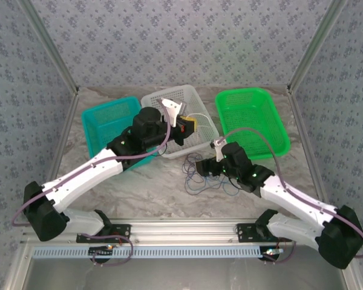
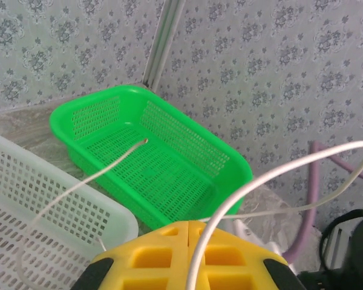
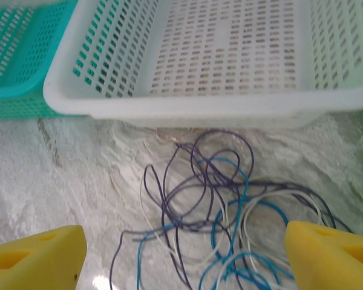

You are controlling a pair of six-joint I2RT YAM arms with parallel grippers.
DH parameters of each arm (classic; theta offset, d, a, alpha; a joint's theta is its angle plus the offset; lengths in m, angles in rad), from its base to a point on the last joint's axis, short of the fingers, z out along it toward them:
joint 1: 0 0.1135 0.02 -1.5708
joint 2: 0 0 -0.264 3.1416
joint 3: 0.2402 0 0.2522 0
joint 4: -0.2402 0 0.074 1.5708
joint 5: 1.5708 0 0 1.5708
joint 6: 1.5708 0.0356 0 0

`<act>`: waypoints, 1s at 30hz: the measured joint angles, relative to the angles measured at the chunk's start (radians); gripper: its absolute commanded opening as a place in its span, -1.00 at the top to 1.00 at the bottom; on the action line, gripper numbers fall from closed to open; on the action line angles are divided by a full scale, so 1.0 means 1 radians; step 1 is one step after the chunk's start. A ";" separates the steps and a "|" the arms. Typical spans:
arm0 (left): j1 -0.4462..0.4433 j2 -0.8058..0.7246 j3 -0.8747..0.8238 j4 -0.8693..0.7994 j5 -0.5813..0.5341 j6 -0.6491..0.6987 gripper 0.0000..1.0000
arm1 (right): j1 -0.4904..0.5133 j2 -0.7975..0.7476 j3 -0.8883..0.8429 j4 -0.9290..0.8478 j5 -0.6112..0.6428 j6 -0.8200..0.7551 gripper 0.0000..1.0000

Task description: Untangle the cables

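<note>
Right pincer (image 3: 184,254): fingers spread wide with nothing between them, hovering low over the tangle.
Left pincer (image 2: 187,241): pads shut together on a pale cable (image 2: 278,172), which arcs up and away to the right. The pincer is raised above the white basket (image 3: 199,103).
Cables (image 3: 218,199): blue, dark purple and whitish loops are heaped on the marble table (image 3: 78,169), just in front of the white basket's near wall.
Handling: judged very light, limp and thin. Strands will likely slide through the pads and drag neighbours along when pulled.
Where to hold: probably an outer loop or free end at the heap's edge, not the crossed middle.
Around: teal basket (image 3: 24,90) on one side, green basket (image 2: 199,130) on the other.
</note>
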 measured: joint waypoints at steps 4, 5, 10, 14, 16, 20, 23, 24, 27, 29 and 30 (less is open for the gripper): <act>0.011 -0.036 0.000 -0.028 -0.035 -0.005 1.00 | 0.014 0.084 0.008 0.048 0.028 0.002 -0.73; 0.024 -0.054 0.000 -0.043 -0.051 -0.005 1.00 | 0.018 0.097 0.012 0.049 0.034 0.002 -0.72; 0.160 -0.139 0.035 -0.149 -0.143 -0.014 1.00 | 0.023 0.159 0.054 0.020 0.067 0.016 -0.68; 0.301 -0.194 0.048 -0.236 -0.219 -0.053 1.00 | 0.023 0.206 0.107 -0.037 0.092 0.034 -0.66; 0.385 -0.216 0.030 -0.260 -0.222 -0.082 1.00 | 0.023 0.220 0.123 -0.057 0.102 0.040 -0.66; 0.565 -0.222 -0.068 -0.275 -0.184 -0.153 1.00 | 0.023 0.232 0.132 -0.090 0.112 0.051 -0.65; 0.621 -0.182 -0.133 -0.300 -0.153 -0.188 1.00 | 0.023 0.233 0.142 -0.119 0.120 0.055 -0.64; 0.635 -0.163 -0.154 -0.306 -0.135 -0.198 1.00 | 0.023 0.234 0.150 -0.131 0.126 0.055 -0.64; 0.664 -0.108 -0.197 -0.321 -0.097 -0.222 1.00 | 0.020 0.234 0.172 -0.173 0.146 0.063 -0.63; 0.678 -0.074 -0.215 -0.328 -0.077 -0.233 0.99 | 0.013 0.233 0.181 -0.202 0.153 0.068 -0.62; 0.683 -0.062 -0.222 -0.332 -0.072 -0.237 0.90 | 0.009 0.233 0.182 -0.211 0.153 0.069 -0.62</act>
